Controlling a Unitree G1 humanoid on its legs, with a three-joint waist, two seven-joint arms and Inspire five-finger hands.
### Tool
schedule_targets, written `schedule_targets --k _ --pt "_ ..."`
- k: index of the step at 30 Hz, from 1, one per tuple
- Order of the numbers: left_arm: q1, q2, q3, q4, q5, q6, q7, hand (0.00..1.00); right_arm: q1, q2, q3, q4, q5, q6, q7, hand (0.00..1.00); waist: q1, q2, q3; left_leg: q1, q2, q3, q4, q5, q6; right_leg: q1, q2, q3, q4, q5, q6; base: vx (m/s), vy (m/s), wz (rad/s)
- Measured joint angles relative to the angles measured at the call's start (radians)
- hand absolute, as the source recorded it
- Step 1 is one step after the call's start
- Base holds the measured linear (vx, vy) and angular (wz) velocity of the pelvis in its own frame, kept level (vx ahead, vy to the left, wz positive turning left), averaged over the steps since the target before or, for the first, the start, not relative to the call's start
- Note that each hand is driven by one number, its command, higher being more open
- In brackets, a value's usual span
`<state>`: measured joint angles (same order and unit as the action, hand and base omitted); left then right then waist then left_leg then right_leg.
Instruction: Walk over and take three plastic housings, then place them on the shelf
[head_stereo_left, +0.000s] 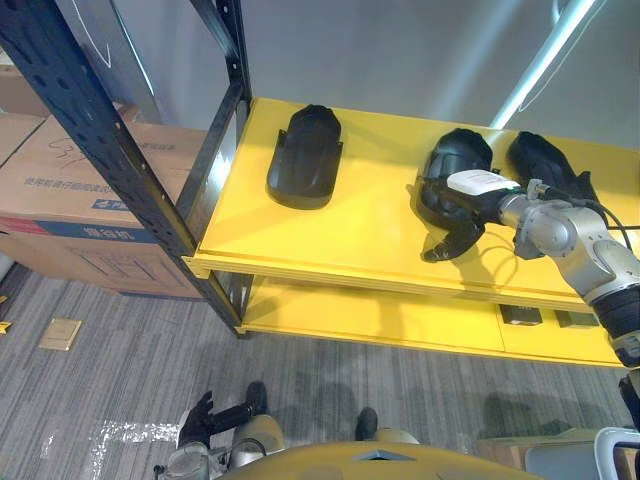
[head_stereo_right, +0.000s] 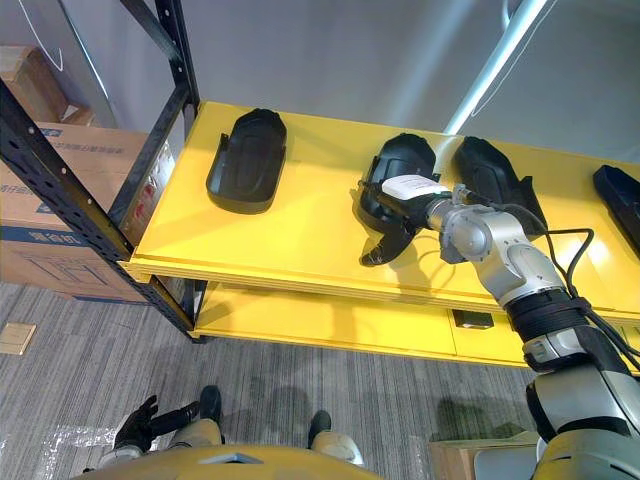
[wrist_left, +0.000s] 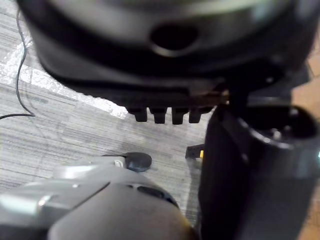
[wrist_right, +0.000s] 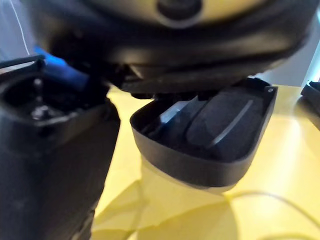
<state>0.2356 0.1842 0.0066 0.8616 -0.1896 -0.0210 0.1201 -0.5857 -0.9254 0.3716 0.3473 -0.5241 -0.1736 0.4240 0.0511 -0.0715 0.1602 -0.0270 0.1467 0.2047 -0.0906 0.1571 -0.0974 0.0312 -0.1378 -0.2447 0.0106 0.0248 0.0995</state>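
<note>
The right arm reaches across the yellow shelf (head_stereo_left: 350, 240). The right hand (head_stereo_left: 458, 236) is at the middle plastic housing (head_stereo_left: 456, 158)'s near edge, but I cannot tell if the fingers (head_stereo_left: 438, 253) grip it. The left hand (head_stereo_left: 195, 420) hangs low, relaxed.

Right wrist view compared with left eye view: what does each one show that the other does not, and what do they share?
Right wrist view: the hollow inside of the middle housing, seen close past the right hand. Left eye view: the left housing, the right housing, the black rack post, cardboard boxes, and the left hand hanging low. Both: the yellow shelf and the right hand at the middle housing.
</note>
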Motion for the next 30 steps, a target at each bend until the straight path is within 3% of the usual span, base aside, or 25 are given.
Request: schedule_targets --k 4,7,13,15,17,21,26,30 --pt "0.000 0.001 0.003 -0.002 0.001 -0.001 -0.004 1.00 0.001 0.000 0.000 0.000 0.022 -0.035 0.003 1.00 -0.003 -0.001 0.005 0.001 0.000 0.000 0.000 0.000 0.000 0.001 0.000 0.000 0.000 0.000 0.000 0.00 0.000 0.00" --pt "0.001 0.000 0.009 -0.001 0.004 -0.002 -0.010 1.00 0.003 0.000 -0.003 -0.001 0.054 -0.050 -0.045 1.00 -0.006 -0.001 0.006 0.002 0.000 0.000 0.000 0.000 0.000 0.002 0.000 0.000 0.000 0.000 0.000 0.00 0.000 0.00" --pt "0.008 -0.002 0.024 -0.002 0.004 -0.004 -0.016 1.00 0.013 -0.002 -0.164 -0.149 0.211 -0.046 -0.239 1.00 -0.026 -0.002 0.006 0.010 0.006 0.008 0.000 0.000 0.000 0.006 0.004 0.006 0.000 0.002 0.001 0.00 -0.001 -0.03" --pt "0.009 -0.006 0.034 -0.001 0.005 -0.007 -0.016 1.00 -0.007 -0.003 -0.266 -0.199 0.313 -0.012 -0.352 1.00 -0.026 -0.004 0.006 0.024 0.007 0.012 -0.001 -0.001 -0.002 0.016 0.005 0.010 0.000 0.002 0.001 0.00 -0.007 -0.05" --pt "0.009 -0.006 0.034 0.000 0.005 -0.009 -0.016 1.00 -0.024 -0.003 -0.301 -0.200 0.353 0.006 -0.386 1.00 -0.026 -0.006 0.006 0.028 0.008 0.015 -0.001 -0.001 -0.002 0.019 0.005 0.012 0.000 0.001 0.000 -0.01 -0.007 -0.04" --pt "0.010 -0.004 0.034 0.006 0.005 -0.015 -0.014 1.00 -0.038 -0.002 -0.350 -0.200 0.434 0.096 -0.441 1.00 -0.025 -0.009 0.004 0.035 0.009 0.021 -0.001 -0.001 -0.002 0.020 0.005 0.021 0.004 -0.002 0.003 -0.03 -0.003 -0.06" --pt "0.010 -0.004 0.030 0.015 0.004 -0.021 -0.013 1.00 -0.037 0.091 -0.357 -0.095 0.501 0.314 -0.429 1.00 -0.025 -0.010 0.004 0.032 0.002 0.019 -0.001 -0.009 -0.005 0.020 0.000 0.021 0.003 -0.006 0.001 -0.03 0.009 0.02" --pt "0.010 -0.008 0.030 0.015 0.004 -0.023 -0.013 1.00 -0.041 0.177 -0.357 0.045 0.533 0.396 -0.430 1.00 -0.018 -0.008 0.004 0.019 0.001 0.009 0.000 -0.007 -0.005 0.014 0.000 0.014 0.001 -0.005 0.001 0.01 0.000 0.06"
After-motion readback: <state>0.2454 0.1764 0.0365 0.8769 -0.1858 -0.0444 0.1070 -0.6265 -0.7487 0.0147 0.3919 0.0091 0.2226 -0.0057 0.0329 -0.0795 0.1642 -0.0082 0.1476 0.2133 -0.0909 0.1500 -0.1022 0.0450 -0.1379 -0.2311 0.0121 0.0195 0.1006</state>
